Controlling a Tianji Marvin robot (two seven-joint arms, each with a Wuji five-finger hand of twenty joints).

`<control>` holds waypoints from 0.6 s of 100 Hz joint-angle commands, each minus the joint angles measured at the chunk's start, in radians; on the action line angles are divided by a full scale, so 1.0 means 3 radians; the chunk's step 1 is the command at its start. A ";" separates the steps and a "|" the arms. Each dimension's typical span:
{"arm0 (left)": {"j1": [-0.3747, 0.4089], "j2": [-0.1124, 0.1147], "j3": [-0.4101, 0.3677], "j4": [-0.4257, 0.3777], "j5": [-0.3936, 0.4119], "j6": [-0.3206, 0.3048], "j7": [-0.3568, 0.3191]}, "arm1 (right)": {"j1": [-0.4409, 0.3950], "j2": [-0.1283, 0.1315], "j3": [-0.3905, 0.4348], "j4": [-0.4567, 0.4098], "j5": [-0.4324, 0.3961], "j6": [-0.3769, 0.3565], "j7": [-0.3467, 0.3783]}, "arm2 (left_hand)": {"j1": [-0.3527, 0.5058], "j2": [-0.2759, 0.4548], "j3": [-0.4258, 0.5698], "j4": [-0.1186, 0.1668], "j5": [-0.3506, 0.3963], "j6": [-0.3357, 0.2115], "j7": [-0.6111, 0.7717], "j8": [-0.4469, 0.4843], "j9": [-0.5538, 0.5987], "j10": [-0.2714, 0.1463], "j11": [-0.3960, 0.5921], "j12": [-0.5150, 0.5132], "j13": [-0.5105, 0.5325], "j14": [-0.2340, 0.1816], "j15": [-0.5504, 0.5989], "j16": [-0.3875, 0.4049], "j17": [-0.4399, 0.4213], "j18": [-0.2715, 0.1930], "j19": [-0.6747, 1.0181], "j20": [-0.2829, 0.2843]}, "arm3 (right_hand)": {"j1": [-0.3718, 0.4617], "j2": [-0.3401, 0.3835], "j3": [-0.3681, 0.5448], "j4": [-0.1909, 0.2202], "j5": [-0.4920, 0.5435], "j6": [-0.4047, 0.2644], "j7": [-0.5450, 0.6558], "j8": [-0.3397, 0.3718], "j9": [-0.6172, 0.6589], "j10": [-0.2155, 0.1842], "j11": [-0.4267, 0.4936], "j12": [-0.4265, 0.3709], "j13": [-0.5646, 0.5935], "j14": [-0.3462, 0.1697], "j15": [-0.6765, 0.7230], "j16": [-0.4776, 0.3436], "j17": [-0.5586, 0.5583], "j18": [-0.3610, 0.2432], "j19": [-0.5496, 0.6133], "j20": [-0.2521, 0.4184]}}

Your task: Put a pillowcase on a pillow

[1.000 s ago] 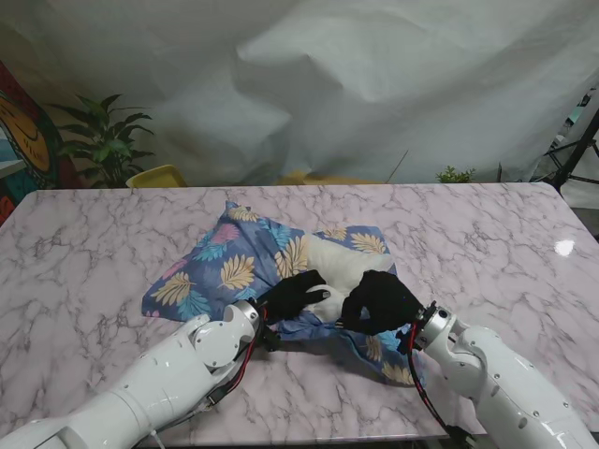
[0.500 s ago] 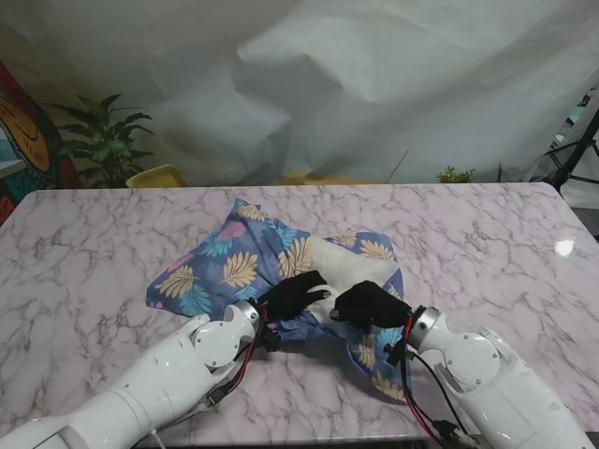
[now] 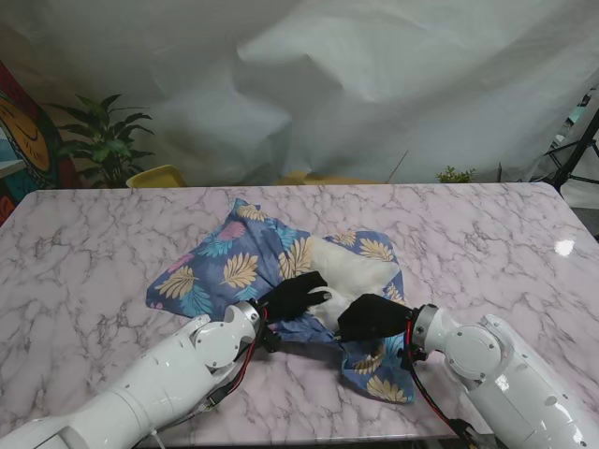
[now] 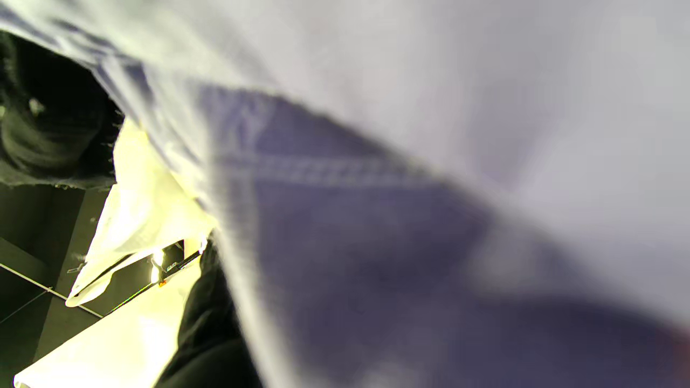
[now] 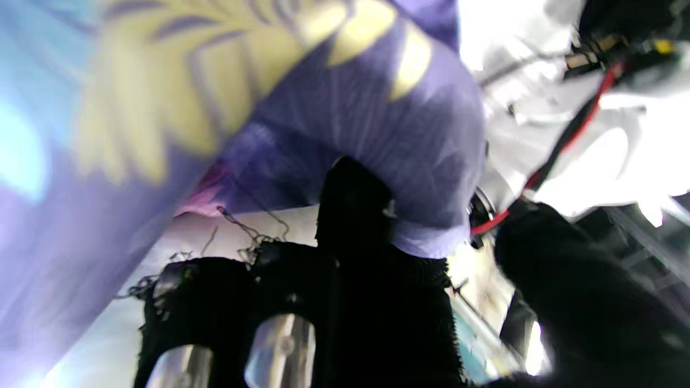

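A blue pillowcase (image 3: pixel 234 267) with yellow leaf print lies spread on the marble table (image 3: pixel 94 243). A white pillow (image 3: pixel 351 269) shows at its open end, partly covered by the cloth. My left hand (image 3: pixel 295 295), in a black glove, rests at the near edge of the opening, closed on the pillowcase hem (image 4: pixel 377 242). My right hand (image 3: pixel 370 318) is closed on the near right flap of the pillowcase (image 5: pixel 350 108), which drapes over its fingers (image 5: pixel 350 215). Both hands are close together, nearer to me than the pillow.
A potted plant (image 3: pixel 103 140) and a yellow object (image 3: pixel 157 176) stand beyond the table's far left edge. A white sheet (image 3: pixel 374 84) hangs behind the table. The table's near edge runs just under both forearms.
My right hand has turned nearly in place. The left hand has stayed put.
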State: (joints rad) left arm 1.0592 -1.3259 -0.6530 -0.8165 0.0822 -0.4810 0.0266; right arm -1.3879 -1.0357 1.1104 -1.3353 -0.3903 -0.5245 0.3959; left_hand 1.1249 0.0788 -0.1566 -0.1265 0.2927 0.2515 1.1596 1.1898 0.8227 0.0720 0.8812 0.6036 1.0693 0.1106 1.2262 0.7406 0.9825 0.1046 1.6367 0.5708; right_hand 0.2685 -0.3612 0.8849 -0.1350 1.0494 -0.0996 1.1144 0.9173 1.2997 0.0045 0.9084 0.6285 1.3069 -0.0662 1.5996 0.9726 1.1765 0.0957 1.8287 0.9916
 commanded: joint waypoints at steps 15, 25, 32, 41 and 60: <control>0.0079 0.0055 0.0051 0.0198 0.0026 0.0091 -0.0097 | -0.0021 0.0132 0.0139 -0.0237 -0.0944 -0.0125 -0.0129 | 0.0316 0.0240 0.0332 0.0144 0.0009 0.0281 0.0253 0.0116 0.0221 0.0063 0.0264 0.0078 0.0070 0.0189 -0.0107 -0.0057 -0.0113 0.0332 -0.0098 -0.0068 | -0.0511 0.0521 -0.0459 -0.0001 0.0189 -0.0761 0.0181 -0.0235 0.0525 -0.0044 0.0783 0.0218 0.0071 -0.1083 0.0498 0.0300 0.0254 -0.0980 0.0884 0.0131; 0.0076 0.0055 0.0054 0.0203 0.0026 0.0087 -0.0100 | -0.0058 0.0153 0.0186 -0.0361 -0.1241 -0.0105 -0.0131 | 0.0317 0.0243 0.0335 0.0146 0.0010 0.0280 0.0253 0.0114 0.0222 0.0061 0.0266 0.0078 0.0070 0.0189 -0.0106 -0.0057 -0.0113 0.0332 -0.0098 -0.0069 | -0.0534 0.0626 -0.0572 0.0033 -0.0149 -0.0486 -0.0680 -0.1023 0.0500 -0.0668 0.1419 0.0468 0.0079 -0.1245 0.0457 0.0450 0.0248 -0.0972 0.0884 0.0103; 0.0076 0.0054 0.0054 0.0205 0.0026 0.0086 -0.0099 | -0.0065 0.0180 0.0213 -0.0440 -0.1317 -0.0069 0.0014 | 0.0316 0.0243 0.0335 0.0146 0.0009 0.0280 0.0253 0.0114 0.0222 0.0061 0.0266 0.0079 0.0072 0.0186 -0.0107 -0.0058 -0.0113 0.0327 -0.0099 -0.0069 | -0.0521 0.0733 -0.0784 0.0072 -0.0046 -0.0339 -0.0796 -0.1506 0.0490 -0.0880 0.1634 0.0635 0.0085 -0.1452 0.0402 0.0546 0.0234 -0.0945 0.0884 -0.0011; 0.0076 0.0054 0.0054 0.0207 0.0026 0.0086 -0.0099 | -0.0086 0.0214 0.0267 -0.0563 -0.1469 0.0014 0.0218 | 0.0316 0.0240 0.0336 0.0146 0.0010 0.0276 0.0255 0.0114 0.0223 0.0060 0.0268 0.0080 0.0072 0.0187 -0.0108 -0.0059 -0.0113 0.0325 -0.0099 -0.0070 | -0.0501 0.0890 -0.1075 0.0121 0.0330 -0.0392 -0.0669 -0.1666 0.0483 -0.1069 0.1842 0.0870 0.0093 -0.1639 0.0333 0.0635 0.0212 -0.0911 0.0884 -0.0211; 0.0079 0.0061 0.0054 0.0194 0.0034 0.0097 -0.0104 | -0.0171 0.0219 0.0392 -0.0721 -0.1792 0.0103 0.0259 | 0.0314 0.0236 0.0335 0.0146 0.0014 0.0271 0.0255 0.0112 0.0222 0.0055 0.0270 0.0081 0.0068 0.0182 -0.0109 -0.0060 -0.0113 0.0324 -0.0098 -0.0070 | -0.0393 0.0858 -0.1097 0.0179 0.0822 -0.0709 -0.0026 -0.1457 0.0486 -0.0917 0.2014 0.1035 0.0092 -0.1559 0.0359 0.0656 0.0186 -0.0741 0.0884 -0.0371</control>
State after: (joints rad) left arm 1.0561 -1.3262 -0.6479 -0.8156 0.0844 -0.4814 0.0227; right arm -1.4250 -0.9869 1.2165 -1.5585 -0.9485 -0.5044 0.4615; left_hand 1.1249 0.0779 -0.1567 -0.1265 0.2927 0.2515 1.1597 1.1898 0.8227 0.0720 0.8812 0.6036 1.0693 0.1103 1.2246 0.7382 0.9825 0.1025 1.6367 0.5708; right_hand 0.1439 -0.1198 0.5564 -0.1157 1.0138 -0.2422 0.7555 0.3449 1.3664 -0.2611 1.3425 0.8955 1.3262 -0.2427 1.6663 1.1471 1.1945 -0.0452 1.8312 0.8949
